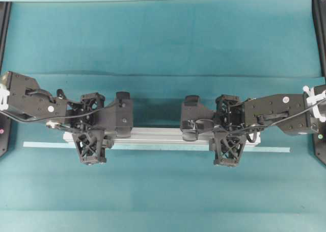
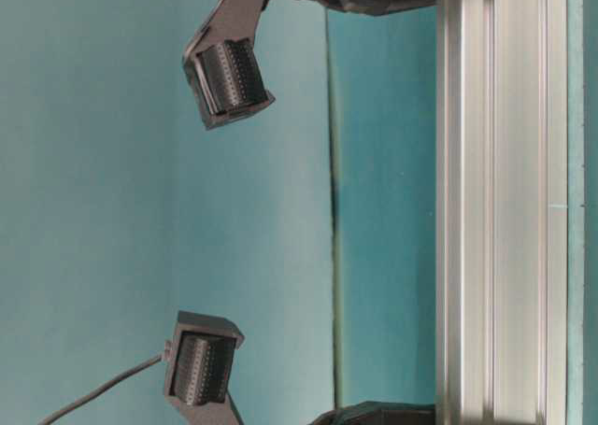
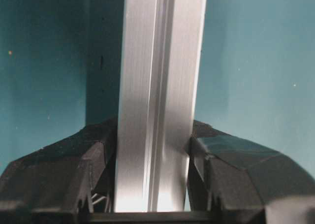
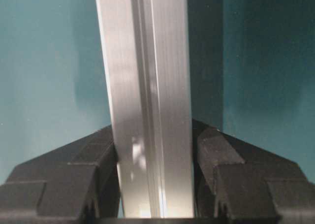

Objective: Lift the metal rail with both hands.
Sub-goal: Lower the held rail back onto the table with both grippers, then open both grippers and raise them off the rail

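The left gripper (image 3: 152, 184) is clamped across the metal rail (image 1: 163, 135), its fingers (image 3: 74, 170) pressed against the bar's two long sides in the left wrist view. The right gripper (image 4: 155, 184) is closed on the same rail in the same way, a finger flat against each side and no gap showing. From overhead, each gripper takes the bar close to its own end, left gripper (image 1: 91, 140) on the left, right gripper (image 1: 228, 140) on the right, so neither arm is nearer; they share it evenly.

The rail's long axis runs left to right across the teal desk (image 1: 163, 38), straight between the two grips and square to both sets of fingers. It appears level. A thin pale tape strip (image 1: 46, 145) lies on the desk along its near side. I cannot tell whether the bar has left the desk yet. Judging by this, the lift turns on both arms rising together, or the bar will tilt along its length.
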Controlling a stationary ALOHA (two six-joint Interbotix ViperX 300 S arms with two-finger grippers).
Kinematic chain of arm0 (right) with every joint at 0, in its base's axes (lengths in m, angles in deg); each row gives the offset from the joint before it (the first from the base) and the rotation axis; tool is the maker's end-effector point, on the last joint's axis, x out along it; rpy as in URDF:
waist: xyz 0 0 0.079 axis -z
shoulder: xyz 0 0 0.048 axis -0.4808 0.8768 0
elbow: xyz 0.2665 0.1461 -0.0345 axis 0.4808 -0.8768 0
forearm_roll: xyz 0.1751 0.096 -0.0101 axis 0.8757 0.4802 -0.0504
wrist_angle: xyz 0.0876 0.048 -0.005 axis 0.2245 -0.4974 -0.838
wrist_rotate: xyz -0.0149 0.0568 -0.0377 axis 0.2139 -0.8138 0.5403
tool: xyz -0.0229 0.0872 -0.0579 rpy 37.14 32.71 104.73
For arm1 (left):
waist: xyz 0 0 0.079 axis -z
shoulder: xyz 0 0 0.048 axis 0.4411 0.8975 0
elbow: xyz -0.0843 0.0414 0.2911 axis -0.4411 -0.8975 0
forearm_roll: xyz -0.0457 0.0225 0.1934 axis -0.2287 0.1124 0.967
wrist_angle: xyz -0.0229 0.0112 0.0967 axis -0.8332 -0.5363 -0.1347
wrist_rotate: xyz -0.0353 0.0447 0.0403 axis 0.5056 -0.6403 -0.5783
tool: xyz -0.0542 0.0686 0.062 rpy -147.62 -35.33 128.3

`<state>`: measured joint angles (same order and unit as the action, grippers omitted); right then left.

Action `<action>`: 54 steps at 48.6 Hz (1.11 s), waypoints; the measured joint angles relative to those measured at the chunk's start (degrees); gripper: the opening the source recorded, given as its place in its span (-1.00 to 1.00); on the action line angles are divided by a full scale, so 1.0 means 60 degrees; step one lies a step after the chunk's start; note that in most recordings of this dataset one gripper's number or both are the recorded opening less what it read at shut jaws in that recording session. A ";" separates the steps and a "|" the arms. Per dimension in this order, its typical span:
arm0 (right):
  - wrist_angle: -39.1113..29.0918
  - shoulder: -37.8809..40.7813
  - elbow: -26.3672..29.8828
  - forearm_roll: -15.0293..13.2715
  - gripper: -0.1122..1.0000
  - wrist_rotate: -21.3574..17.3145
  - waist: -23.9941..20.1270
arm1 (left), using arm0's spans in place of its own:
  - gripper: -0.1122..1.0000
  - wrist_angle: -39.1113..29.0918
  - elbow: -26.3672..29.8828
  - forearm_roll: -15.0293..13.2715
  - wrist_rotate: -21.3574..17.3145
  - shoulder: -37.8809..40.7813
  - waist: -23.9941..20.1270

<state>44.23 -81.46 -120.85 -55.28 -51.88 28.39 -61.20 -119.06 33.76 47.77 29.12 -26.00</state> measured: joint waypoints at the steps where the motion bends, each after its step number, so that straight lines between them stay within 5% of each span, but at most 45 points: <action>1: 0.0000 -0.0015 -0.0015 0.0015 -0.11 0.0000 0.0000 | -0.15 0.0044 -0.0015 -0.0015 0.0015 0.0000 0.0000; 54: 0.0293 -0.0073 -0.0205 0.0029 -0.11 -0.0352 -0.0029 | -0.12 0.0264 -0.0234 0.0000 -0.0146 -0.0059 0.0015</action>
<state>45.99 -81.90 -122.08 -55.11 -53.99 28.21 -59.62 -120.47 33.76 46.89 28.76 -25.91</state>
